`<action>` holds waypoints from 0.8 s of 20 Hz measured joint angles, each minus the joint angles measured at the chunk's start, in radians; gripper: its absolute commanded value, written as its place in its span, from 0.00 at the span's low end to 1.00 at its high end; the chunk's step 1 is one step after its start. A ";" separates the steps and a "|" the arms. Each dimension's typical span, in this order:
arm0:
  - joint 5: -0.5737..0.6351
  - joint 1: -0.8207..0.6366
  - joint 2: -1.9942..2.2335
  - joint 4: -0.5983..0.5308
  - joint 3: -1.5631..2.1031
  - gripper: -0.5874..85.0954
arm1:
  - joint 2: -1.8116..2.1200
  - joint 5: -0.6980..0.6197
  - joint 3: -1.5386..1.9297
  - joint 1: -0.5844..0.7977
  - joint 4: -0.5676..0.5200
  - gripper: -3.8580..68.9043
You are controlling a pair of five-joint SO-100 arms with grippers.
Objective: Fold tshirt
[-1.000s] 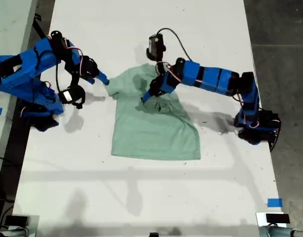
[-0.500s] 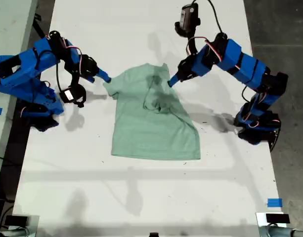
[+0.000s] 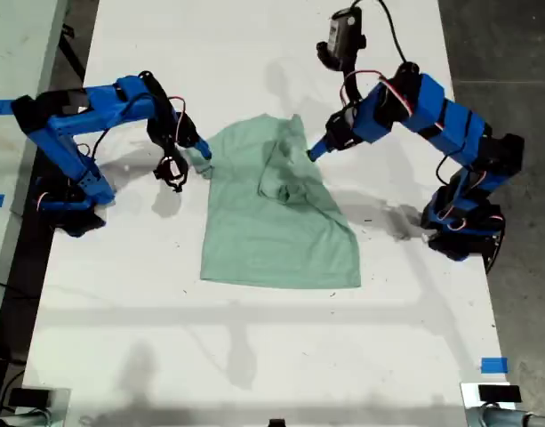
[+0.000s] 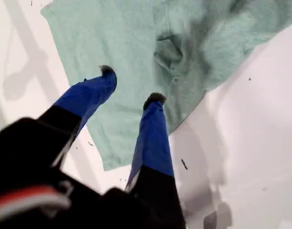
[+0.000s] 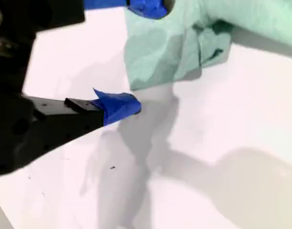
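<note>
Tshirt (image 3: 276,218), pale mint green, lies on the white table (image 3: 254,356) about mid-table in the exterior view, hem toward the bottom of that view, lower body flat. Upper part toward the exterior view's right is turned over onto the chest in a rumpled bunch.

Exterior view only: both blue arms whole, one based at that view's left edge, one at its right; strips of blue tape (image 3: 493,365) near the table's lower right corner in that view.

First wrist view only: my first gripper (image 4: 131,86) hangs above the tshirt (image 4: 136,62), its two blue fingers clearly apart, nothing between them, dark tips over the cloth near the bunched fold. Small dark specks on the bare table beside the cloth edge. In the exterior view this gripper (image 3: 315,149) belongs to the arm at that view's right, tip just at the shirt's upper right edge; the gap between the fingers is too small to read there.

Second wrist view only: my second gripper (image 5: 136,52) has fingers spread, one at a crumpled sleeve end of the tshirt (image 5: 165,52), the other over bare table beside it. Not clamped. In the exterior view it (image 3: 201,156) sits at the shirt's upper left sleeve.

No containers seen.
</note>
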 measured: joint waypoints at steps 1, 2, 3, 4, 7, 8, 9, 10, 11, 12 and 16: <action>0.003 -0.011 -0.074 -0.011 -0.025 0.35 | 0.011 0.000 0.002 -0.005 0.000 0.27; 0.002 -0.020 -0.144 -0.017 -0.063 0.34 | 0.026 0.002 0.015 -0.009 0.000 0.27; 0.011 -0.026 -0.209 -0.017 -0.098 0.33 | 0.040 0.003 0.025 -0.011 0.000 0.27; 0.014 -0.037 -0.259 -0.003 -0.149 0.28 | 0.052 0.005 0.038 -0.014 0.000 0.27; 0.028 -0.044 -0.305 -0.012 -0.233 0.08 | 0.083 0.014 0.080 -0.017 0.000 0.26; 0.020 -0.043 -0.305 -0.012 -0.238 0.06 | 0.091 0.015 0.095 -0.017 0.000 0.26; 0.021 -0.048 -0.302 -0.012 -0.238 0.04 | 0.100 0.018 0.114 -0.017 0.000 0.26; 0.021 -0.054 -0.295 -0.011 -0.229 0.03 | 0.110 0.020 0.132 -0.017 0.000 0.26; 0.017 -0.064 -0.275 -0.011 -0.209 0.03 | 0.123 0.021 0.147 -0.017 0.000 0.26; 0.017 -0.077 -0.250 -0.011 -0.176 0.01 | 0.127 0.021 0.161 -0.017 0.000 0.26; 0.017 -0.146 -0.031 -0.009 -0.002 0.01 | 0.152 0.031 0.202 -0.017 0.000 0.26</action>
